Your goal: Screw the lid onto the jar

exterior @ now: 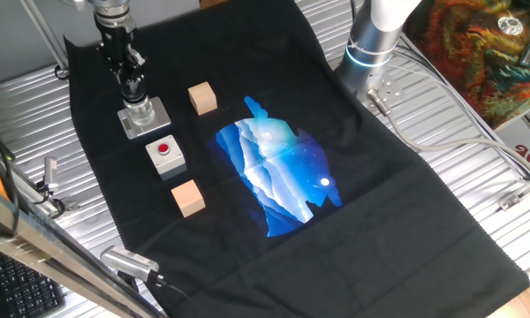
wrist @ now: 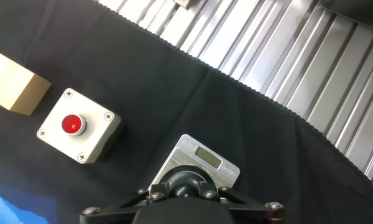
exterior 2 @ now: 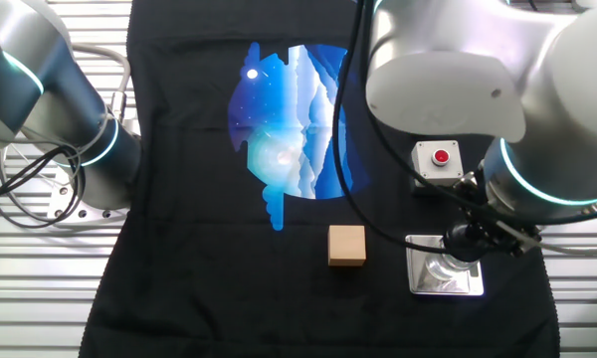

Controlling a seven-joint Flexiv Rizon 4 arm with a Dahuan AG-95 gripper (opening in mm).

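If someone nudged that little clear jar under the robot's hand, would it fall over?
Probably not: the jar sits on a small digital scale, likely steadying it. The black cloth beneath probably resists sliding too.

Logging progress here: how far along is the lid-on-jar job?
Done: the lid already seems to be in the gripper. In hand: the gripper is hovering over the jar, not moving. Left: lowering the lid onto the jar, screwing it on and letting go; thread seating can't be seen.
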